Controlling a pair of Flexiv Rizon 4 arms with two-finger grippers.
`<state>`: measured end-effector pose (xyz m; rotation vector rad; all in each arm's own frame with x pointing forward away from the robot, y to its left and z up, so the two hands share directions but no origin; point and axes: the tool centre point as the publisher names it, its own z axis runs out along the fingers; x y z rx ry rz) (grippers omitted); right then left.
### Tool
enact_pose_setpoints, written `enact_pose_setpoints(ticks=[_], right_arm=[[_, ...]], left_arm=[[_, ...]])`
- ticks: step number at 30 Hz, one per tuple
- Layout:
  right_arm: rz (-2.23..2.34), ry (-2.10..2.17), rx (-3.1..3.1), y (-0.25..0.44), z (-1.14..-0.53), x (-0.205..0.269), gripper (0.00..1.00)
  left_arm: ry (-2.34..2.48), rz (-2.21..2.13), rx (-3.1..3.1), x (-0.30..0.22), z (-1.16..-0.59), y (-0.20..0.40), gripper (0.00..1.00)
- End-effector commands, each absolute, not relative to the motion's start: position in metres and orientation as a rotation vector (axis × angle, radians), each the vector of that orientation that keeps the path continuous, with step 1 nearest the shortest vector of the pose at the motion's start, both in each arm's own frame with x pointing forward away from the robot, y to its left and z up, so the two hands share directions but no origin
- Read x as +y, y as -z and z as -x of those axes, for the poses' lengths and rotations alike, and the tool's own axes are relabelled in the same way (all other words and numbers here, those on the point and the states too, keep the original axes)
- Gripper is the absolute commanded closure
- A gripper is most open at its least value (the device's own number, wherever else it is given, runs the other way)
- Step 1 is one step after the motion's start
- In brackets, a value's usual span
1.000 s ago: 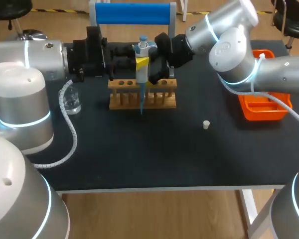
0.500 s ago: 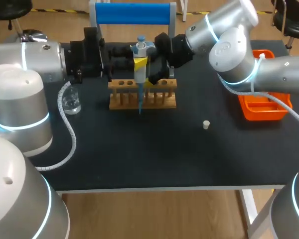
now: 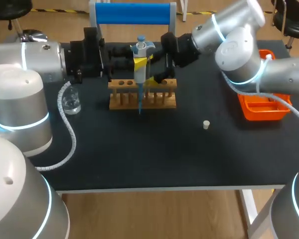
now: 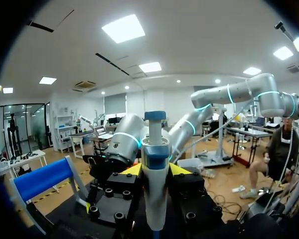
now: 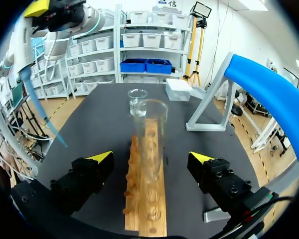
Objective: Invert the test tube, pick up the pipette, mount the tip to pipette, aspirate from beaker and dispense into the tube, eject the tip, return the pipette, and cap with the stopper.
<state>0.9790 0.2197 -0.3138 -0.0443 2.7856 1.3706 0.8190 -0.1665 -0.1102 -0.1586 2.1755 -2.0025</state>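
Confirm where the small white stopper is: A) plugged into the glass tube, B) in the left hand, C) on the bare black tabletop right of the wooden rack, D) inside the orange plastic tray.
C: the small white stopper lies alone on the black tabletop, right of the wooden test-tube rack and short of the orange plastic tray.

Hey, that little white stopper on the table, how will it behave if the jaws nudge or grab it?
The stopper looks small and light, so a nudge would probably slide it across the table. It seems upright; tipped over, its round shape would likely roll.
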Motion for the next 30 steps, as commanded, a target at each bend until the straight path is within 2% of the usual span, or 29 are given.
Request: enact_pose_setpoints(ticks=[1,14,30], right_arm=[[0.038,-1.397,2.742,0.298,-0.951,0.18,0.0],[0.081,-1.658,2.562,0.252,-0.884,0.124,0.0],[0.196,-2.021,2.375,0.21,-0.831,0.149,0.0]], left_arm=[[2.003,0.16,2.17,-0.166,-0.818,0.11,1.0],[2.003,0.16,2.17,-0.166,-0.818,0.11,1.0],[2.003,0.16,2.17,-0.166,-0.818,0.11,1.0]])
